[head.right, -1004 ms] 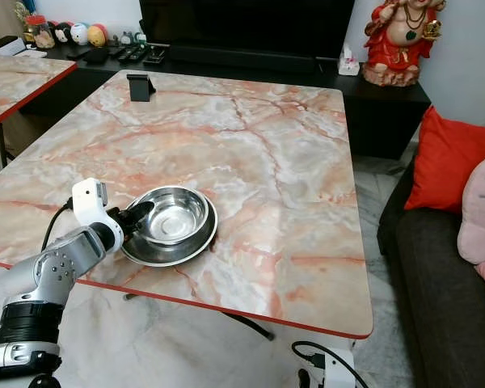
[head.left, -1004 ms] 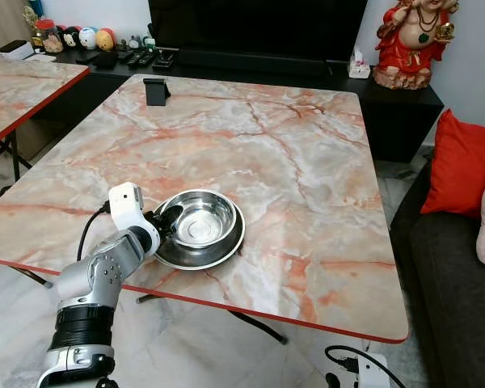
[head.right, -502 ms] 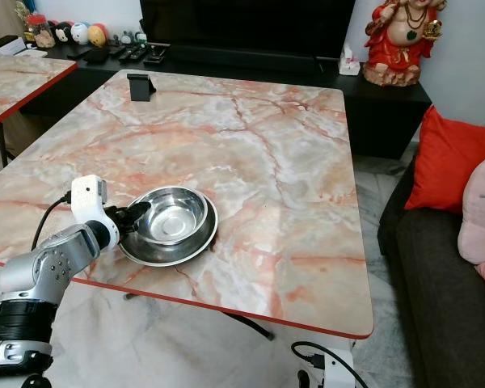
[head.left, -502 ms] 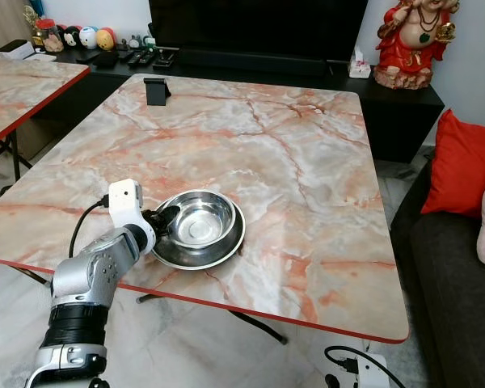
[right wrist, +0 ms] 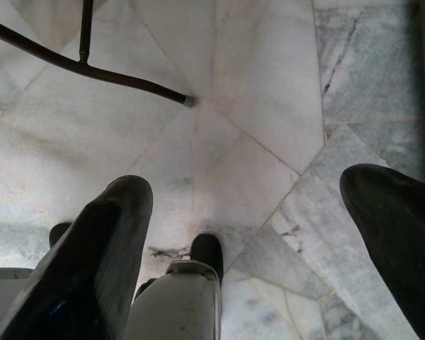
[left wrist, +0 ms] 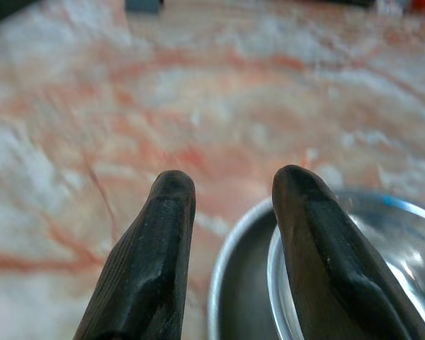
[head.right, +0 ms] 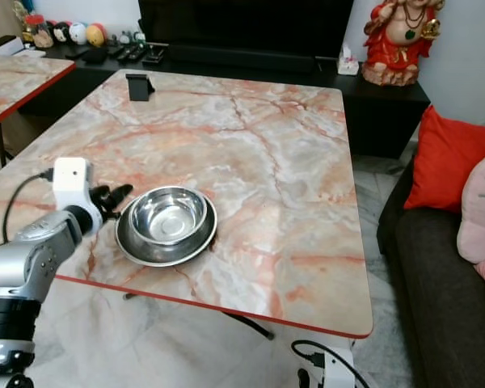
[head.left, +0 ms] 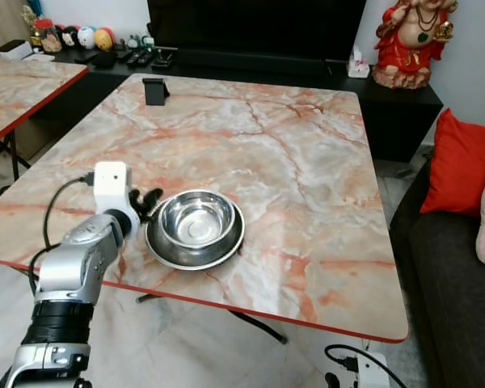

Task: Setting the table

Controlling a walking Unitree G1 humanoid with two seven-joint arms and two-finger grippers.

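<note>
Steel bowl point(head.left: 198, 220) nested in a steel plate point(head.left: 168, 250) near the worktop's point(head.left: 307, 162) front edge, left pincer point(head.left: 148, 200) just beside it.

The bowl sits upright in the plate, both on the marble worktop toward its front left. The left pincer hovers over the worktop at the plate's left rim, fingers point(left wrist: 149, 269) parted with nothing between them; in the wrist view one finger overlaps the plate's rim, and I cannot tell whether it touches. A black stand point(head.left: 155, 90) is at the worktop's far left corner, well apart from the bowl. The right pincer point(right wrist: 255, 234) hangs over the tiled floor point(right wrist: 255, 85), fingers wide apart and empty. A red cushion point(head.left: 461, 166) lies on the sofa at right.
</note>
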